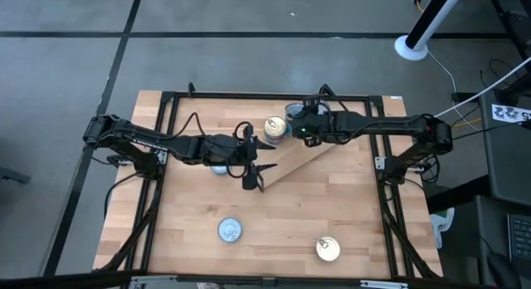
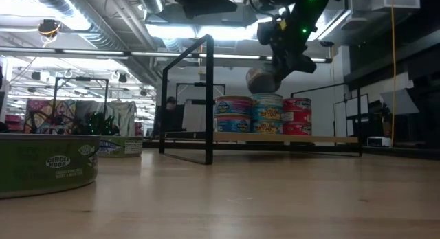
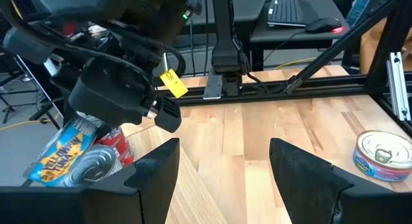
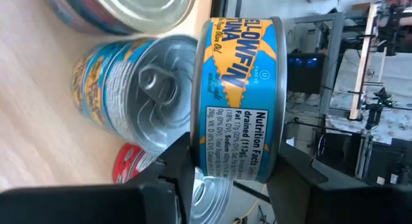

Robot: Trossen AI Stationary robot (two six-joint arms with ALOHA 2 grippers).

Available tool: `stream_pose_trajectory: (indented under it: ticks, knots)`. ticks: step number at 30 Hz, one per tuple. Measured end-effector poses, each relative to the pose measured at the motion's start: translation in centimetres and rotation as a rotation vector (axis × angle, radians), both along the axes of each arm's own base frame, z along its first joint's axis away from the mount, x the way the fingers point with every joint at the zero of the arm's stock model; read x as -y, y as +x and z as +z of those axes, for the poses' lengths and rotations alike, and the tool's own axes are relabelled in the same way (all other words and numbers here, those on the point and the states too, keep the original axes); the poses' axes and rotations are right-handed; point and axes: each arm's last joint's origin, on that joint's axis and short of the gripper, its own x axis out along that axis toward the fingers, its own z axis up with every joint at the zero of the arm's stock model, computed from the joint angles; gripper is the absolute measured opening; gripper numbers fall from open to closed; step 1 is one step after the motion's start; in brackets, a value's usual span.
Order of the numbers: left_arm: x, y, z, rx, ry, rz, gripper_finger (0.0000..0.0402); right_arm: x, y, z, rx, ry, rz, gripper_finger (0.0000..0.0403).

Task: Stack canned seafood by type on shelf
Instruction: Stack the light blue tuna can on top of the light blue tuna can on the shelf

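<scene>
Right wrist view: a blue yellowfin tin [image 4: 241, 98] is held on edge between the right gripper's [image 4: 232, 176] fingers, closed on its flat faces, just above the stacks on the shelf [image 2: 289, 138]. A matching blue tin [image 4: 138, 95] lies directly below, beside a red one [image 4: 132, 166]. For a clean stack, the held tin should be turned flat and centred over the blue pile before release. The left gripper [image 3: 222, 172] hovers beside the shelf with fingers wide apart, holding nothing.
</scene>
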Motion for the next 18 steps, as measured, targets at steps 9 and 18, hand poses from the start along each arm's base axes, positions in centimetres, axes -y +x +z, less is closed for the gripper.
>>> stream_pose_trajectory:
  ticks: [9,18]
  knots:
    - [0.0,0.0,0.0,0.001,-0.008,0.003,0.0237,0.6,0.1,-0.2,-0.019,-0.011,0.004,0.0144]
    - [0.0,0.0,0.0,0.000,-0.008,0.003,0.0237,1.5,0.3,-0.9,-0.052,-0.013,-0.011,0.0144]
